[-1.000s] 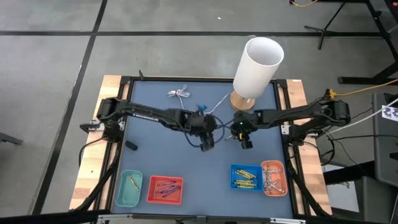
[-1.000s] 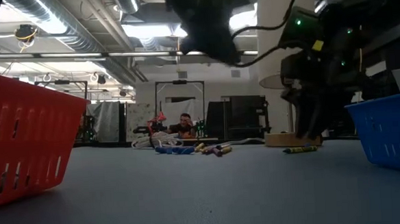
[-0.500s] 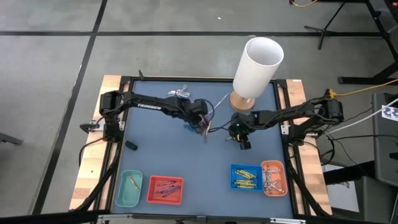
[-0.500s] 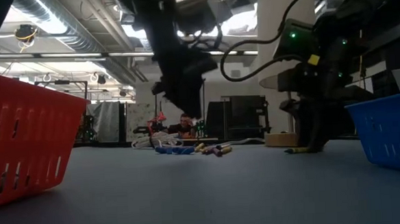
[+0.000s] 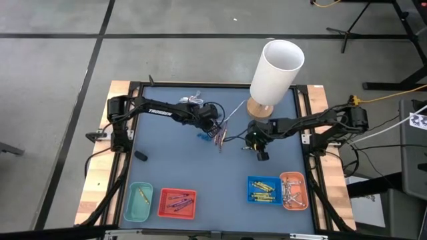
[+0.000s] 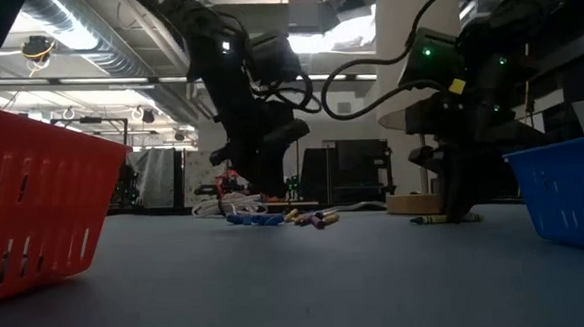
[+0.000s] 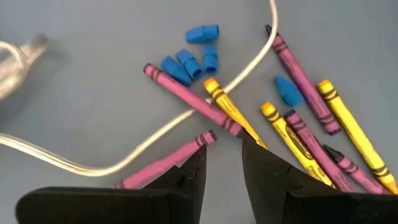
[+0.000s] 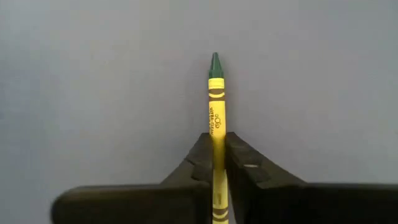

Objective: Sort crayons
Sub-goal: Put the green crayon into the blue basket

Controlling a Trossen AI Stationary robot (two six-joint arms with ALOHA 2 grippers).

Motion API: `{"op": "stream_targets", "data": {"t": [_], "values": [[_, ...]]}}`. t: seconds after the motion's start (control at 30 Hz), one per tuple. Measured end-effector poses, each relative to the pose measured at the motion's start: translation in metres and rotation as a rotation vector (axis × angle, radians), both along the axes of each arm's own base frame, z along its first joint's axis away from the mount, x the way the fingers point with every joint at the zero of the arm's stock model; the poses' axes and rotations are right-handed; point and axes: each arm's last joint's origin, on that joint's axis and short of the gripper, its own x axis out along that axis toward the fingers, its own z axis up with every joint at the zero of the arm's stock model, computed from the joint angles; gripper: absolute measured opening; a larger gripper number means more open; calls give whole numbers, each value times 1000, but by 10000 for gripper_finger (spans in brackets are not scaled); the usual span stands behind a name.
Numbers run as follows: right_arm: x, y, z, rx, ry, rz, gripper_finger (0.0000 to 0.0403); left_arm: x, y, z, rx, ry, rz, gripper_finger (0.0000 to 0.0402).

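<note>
Several loose crayons (image 7: 298, 134), pink and yellow, lie in a pile on the blue mat among small blue bits and a thin white cable. My left gripper (image 7: 222, 171) hangs open just over the pile's edge (image 5: 217, 133), nothing between its fingers; a pink crayon (image 7: 165, 165) lies beside one finger. Right of the pile, under the white cylinder, my right gripper (image 8: 216, 163) is shut on a yellow-green crayon (image 8: 215, 93) with a green tip. My right gripper pinches the yellow-green crayon by its two long sides (image 8: 216, 142) between the two fingers, back from the green tip. The fingers come from above, pointing down. The crayon sticks out past them and lies along the mat (image 6: 433, 219).
Four baskets stand along the near edge: teal (image 5: 139, 203), red (image 5: 177, 204), blue (image 5: 264, 190) and orange (image 5: 294, 191), the first three with crayons, the orange one with small silver metal parts. A tall white cylinder (image 5: 277, 70) on a wooden base stands at the far right. A small black object (image 5: 140, 155) lies at left.
My left gripper has swung toward the far edge and come down over the crayon pile. My right gripper has sunk a little onto the mat and shut on the yellow-green crayon, which lies where it was.
</note>
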Motion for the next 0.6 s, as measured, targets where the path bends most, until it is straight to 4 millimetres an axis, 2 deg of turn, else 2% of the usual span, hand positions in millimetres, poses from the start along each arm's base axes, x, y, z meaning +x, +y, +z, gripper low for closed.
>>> {"op": "stream_targets", "data": {"t": [0.1,0.23,0.6], "values": [[2,0,2,23,1,-6,8,-2,-2,-5,-11,-8,18,87],[7,1,11,56,-3,7,18,-4,-6,-12,-13,-25,18,87],[23,8,55,238,1,81,7,-2,-12,-16,-9,-75,15,87]]}}
